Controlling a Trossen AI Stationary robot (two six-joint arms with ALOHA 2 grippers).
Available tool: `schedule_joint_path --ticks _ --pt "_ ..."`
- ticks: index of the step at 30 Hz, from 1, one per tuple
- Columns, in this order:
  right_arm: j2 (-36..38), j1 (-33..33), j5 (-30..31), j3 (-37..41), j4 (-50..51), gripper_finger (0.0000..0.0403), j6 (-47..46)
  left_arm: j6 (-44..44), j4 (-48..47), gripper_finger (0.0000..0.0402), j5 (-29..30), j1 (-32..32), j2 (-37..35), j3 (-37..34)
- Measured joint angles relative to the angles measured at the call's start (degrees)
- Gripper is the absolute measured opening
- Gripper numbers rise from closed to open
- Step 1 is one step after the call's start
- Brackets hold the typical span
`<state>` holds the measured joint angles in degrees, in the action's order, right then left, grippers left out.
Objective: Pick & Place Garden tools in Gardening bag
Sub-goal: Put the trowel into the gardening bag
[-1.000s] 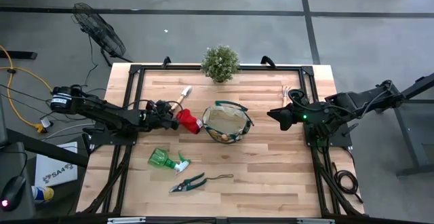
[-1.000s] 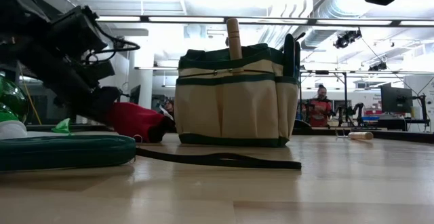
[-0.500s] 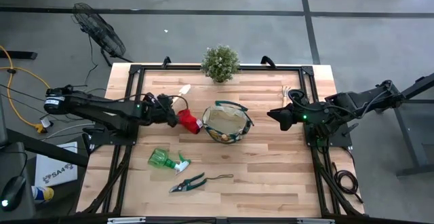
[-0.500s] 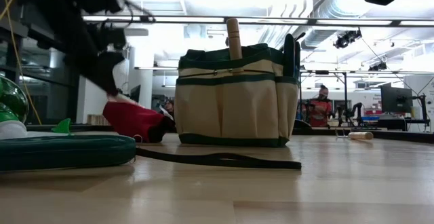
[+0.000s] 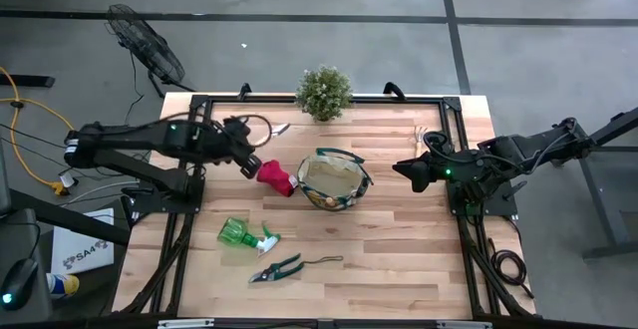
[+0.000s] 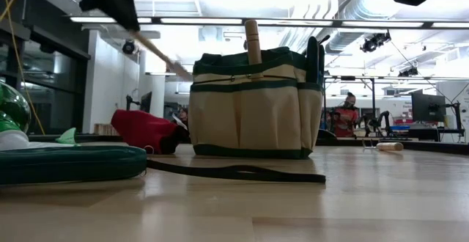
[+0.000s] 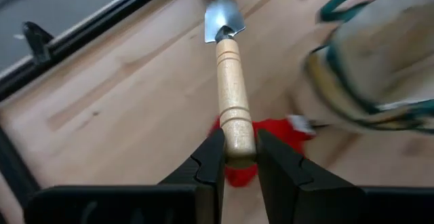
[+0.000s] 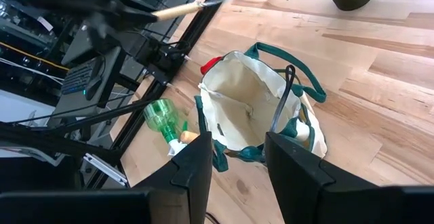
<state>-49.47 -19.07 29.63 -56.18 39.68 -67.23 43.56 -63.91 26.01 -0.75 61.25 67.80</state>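
Observation:
My left gripper (image 5: 251, 158) is raised above the table's left half, shut on a wooden-handled trowel (image 7: 230, 81) whose metal blade (image 5: 281, 128) points toward the far edge. Below it lies the red glove (image 5: 276, 177), against the left side of the tan and green gardening bag (image 5: 332, 179). The bag stands upright on its base, and a wooden handle (image 6: 253, 40) sticks up out of it. The green spray bottle (image 5: 244, 234) and the pruners (image 5: 279, 267) lie on the table nearer the front. My right gripper (image 5: 407, 172) hangs open to the right of the bag, with nothing between its fingers. My left gripper pinches the free end of the trowel's wooden handle (image 7: 237, 146) between its two fingers. The trowel runs on along the line of the fingers, slanting downward. It is lifted clear of the table, its blade (image 7: 224, 22) foremost.
A bushy potted plant (image 5: 324, 92) stands at the far edge, behind the bag. A pale wooden-handled tool (image 5: 423, 133) lies at the far right. The pruners' dark strap (image 6: 234, 172) trails across the boards in front of the bag. Bare wood lies near the front right.
My left gripper has risen from table height beside the red glove, taking the trowel with it. The trowel, which lay flat on the boards, now hangs clear in the air. The glove and the bag have stayed put.

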Motion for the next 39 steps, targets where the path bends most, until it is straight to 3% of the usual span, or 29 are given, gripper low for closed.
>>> schedule_joint_path --ticks 7,14,25,39 --pt "0.0 0.0 0.1 0.0 0.0 0.0129 1.5 1.5 -2.2 0.0057 -4.7 0.0 0.3 9.1" --pt "0.0 0.0 0.1 0.0 0.0 0.0129 1.5 5.8 -2.2 0.0057 -8.0 0.0 2.5 13.5" --pt "0.0 0.0 0.0 0.0 0.0 0.0129 1.5 8.4 -2.7 0.0057 -17.9 -0.4 11.5 22.7" --pt "0.0 0.0 0.0 0.0 -0.1 0.0129 1.6 10.3 -13.9 0.0057 -14.5 -9.2 21.4 44.0"
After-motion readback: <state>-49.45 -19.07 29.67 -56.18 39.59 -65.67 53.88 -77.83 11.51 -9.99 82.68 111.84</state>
